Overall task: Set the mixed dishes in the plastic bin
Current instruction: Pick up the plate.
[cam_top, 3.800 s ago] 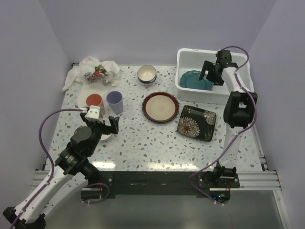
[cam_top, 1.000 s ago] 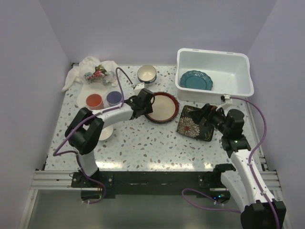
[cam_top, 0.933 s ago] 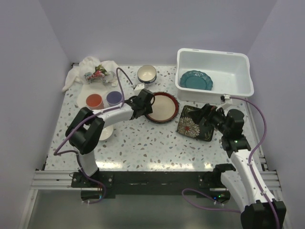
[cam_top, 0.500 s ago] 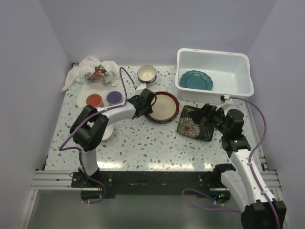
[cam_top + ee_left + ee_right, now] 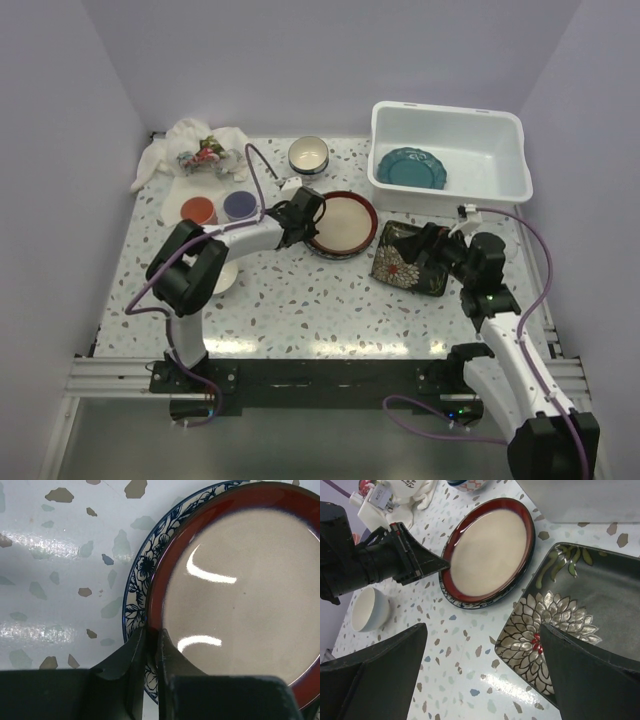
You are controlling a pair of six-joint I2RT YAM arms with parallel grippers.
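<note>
at centre of the overhead view the left pincer has just pinched the rim of the red-rimmed cream plate, atop the blue-patterned plate; lifting it to the plastic bin, upper right, looks next. right pincer gapes wide.

Top external view: fixed high above the near edge of the table, looking down and toward the back wall, far enough off to take in the whole surface; left wrist view: very close, looking almost straight down past the left gripper onto the rim of the red-rimmed cream plate; right wrist view: farther back and higher, looking at a slant across the dark floral square plate toward the left side; all three views share the red-rimmed cream plate; the right wrist view also takes in the left gripper.
</note>
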